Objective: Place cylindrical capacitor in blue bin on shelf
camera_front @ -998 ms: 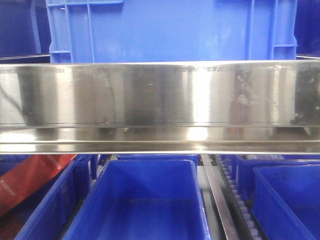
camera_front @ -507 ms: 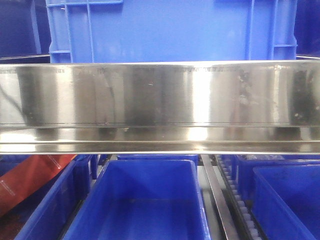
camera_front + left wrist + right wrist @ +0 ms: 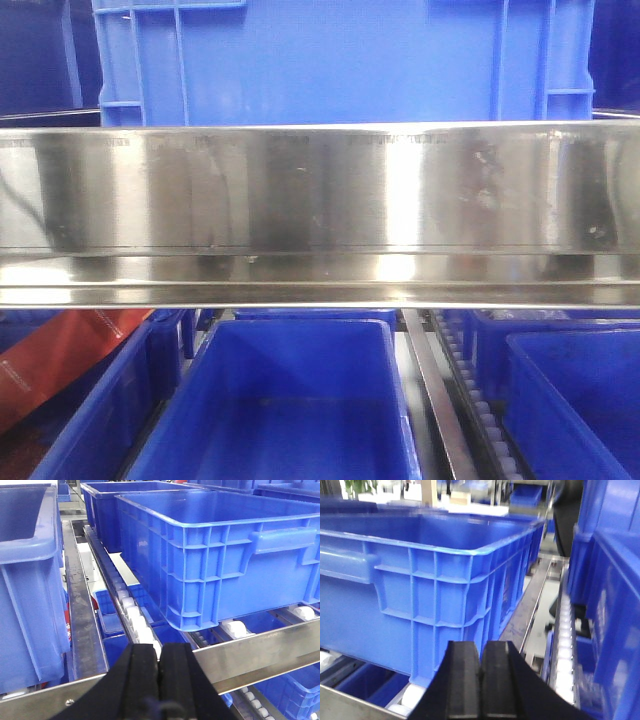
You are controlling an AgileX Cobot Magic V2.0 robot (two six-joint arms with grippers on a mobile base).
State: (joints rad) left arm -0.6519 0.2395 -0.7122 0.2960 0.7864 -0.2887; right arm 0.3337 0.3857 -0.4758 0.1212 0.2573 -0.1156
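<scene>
- The shelf (image 3: 320, 215) fills the front view with its broad shiny rail; compared with the earlier frames, only the dark and bright reflections on that rail have shifted, while the bins stay where they were.
- The large blue bin (image 3: 220, 555) sits on the shelf's white rollers (image 3: 137, 620), beyond and to the right of the left gripper (image 3: 158, 672); in the right wrist view the same bin (image 3: 420, 575) lies beyond and to the left of the right gripper (image 3: 480, 680).
- A lower blue bin (image 3: 290, 400) stands open beneath the rail, with a red sheet (image 3: 60, 360) in the bin to its left.
- Left fingers (image 3: 137, 680) are clenched together with nothing between them.
- Right fingers (image 3: 462, 680) are likewise pressed flat against each other, holding nothing visible.
- The cylindrical capacitor shows in no view; I cannot tell where it is.
</scene>
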